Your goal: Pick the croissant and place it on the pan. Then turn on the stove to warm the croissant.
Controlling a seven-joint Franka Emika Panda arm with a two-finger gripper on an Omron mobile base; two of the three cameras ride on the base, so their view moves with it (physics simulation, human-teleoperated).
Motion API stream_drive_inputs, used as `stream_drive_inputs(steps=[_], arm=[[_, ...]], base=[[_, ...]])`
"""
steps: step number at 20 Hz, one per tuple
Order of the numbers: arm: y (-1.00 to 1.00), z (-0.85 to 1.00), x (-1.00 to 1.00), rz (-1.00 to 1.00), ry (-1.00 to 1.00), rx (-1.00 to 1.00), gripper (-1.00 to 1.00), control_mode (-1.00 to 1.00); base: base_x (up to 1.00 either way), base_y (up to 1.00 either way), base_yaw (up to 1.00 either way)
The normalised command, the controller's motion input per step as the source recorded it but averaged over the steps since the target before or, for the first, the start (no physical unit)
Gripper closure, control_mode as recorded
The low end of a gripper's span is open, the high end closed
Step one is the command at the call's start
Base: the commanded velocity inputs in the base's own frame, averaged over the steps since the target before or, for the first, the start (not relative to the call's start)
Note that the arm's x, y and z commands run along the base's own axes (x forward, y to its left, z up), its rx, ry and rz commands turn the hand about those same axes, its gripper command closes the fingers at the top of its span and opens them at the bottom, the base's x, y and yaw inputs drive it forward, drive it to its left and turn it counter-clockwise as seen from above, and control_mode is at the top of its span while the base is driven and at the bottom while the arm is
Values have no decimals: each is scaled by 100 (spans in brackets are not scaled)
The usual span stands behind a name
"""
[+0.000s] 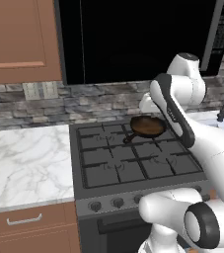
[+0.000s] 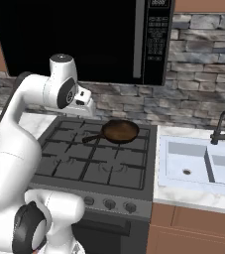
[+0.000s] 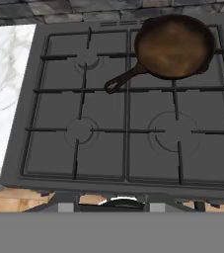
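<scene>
The pan (image 1: 147, 127) (image 2: 120, 131) (image 3: 175, 47) is small, round and dark brown. It sits empty on the back right burner of the stove (image 1: 133, 163) (image 2: 94, 163) (image 3: 108, 143), its handle pointing front-left. The croissant is out of view. My hand (image 2: 84, 101) hangs high above the middle of the cooktop and looks down on it. My gripper (image 3: 112, 205) is open, its fingertips (image 3: 66, 205) wide apart at the bottom of the hand view with nothing between them. A row of round knobs (image 1: 117, 202) (image 2: 109, 204) runs along the stove's front.
A white marble counter (image 1: 24, 163) (image 3: 5, 99) lies left of the stove, with wooden drawers (image 1: 24, 220) below. A sink (image 2: 198, 166) with a dark faucet (image 2: 222, 128) is on the right. A black microwave (image 2: 84, 39) hangs above the cooktop.
</scene>
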Motion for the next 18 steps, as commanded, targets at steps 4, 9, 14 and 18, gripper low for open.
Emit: stream_drive_inputs(steps=[4,9,14,18], arm=[[-14,0,-14,0,-3,2,-100,-100],[-31,-1,-44,0,-5,4,-100,-100],[-29,-8,-50,0,-4,2,-100,-100],[-16,-12,-45,0,-1,0,-100,-100]], base=[[0,0,0],[0,0,0],[0,0,0],[0,0,0]])
